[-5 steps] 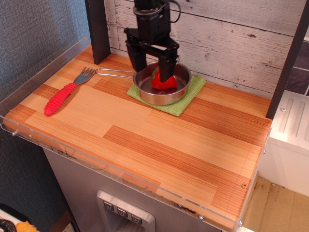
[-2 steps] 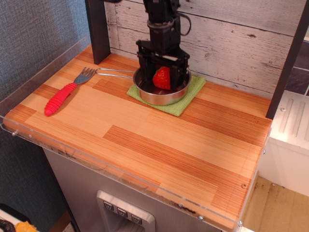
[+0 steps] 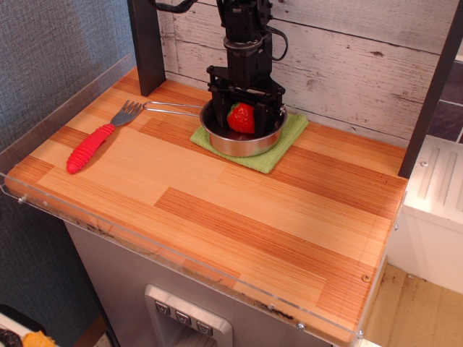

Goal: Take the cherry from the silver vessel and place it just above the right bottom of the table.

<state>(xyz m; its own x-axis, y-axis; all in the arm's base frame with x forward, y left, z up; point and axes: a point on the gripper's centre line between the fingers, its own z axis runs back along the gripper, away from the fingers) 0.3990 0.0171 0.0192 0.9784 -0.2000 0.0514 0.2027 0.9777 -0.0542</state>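
Observation:
The cherry [image 3: 242, 118], a glossy red fruit with a green cap, stands upright between my gripper's fingers, just above the floor of the silver vessel [image 3: 221, 139]. The vessel is a round steel pan on a green cloth, and its wire handle [image 3: 172, 108] points left. My gripper [image 3: 243, 120] reaches straight down into the pan and is shut on the cherry. The table [image 3: 239, 217] of striped wooden planks spreads out in front, and its bottom right corner [image 3: 347, 303] lies far from the gripper.
A green cloth [image 3: 278, 152] lies under the pan. A red-handled fork [image 3: 98, 141] lies at the left. A black post [image 3: 147, 43] stands at the back left and a plank wall runs behind. A clear acrylic rim [image 3: 181, 253] edges the table.
The gripper shifted right, turned and closed around the cherry. The cherry went from lying in the pan to standing upright between the fingers. Since 0.4 s ago little has moved.

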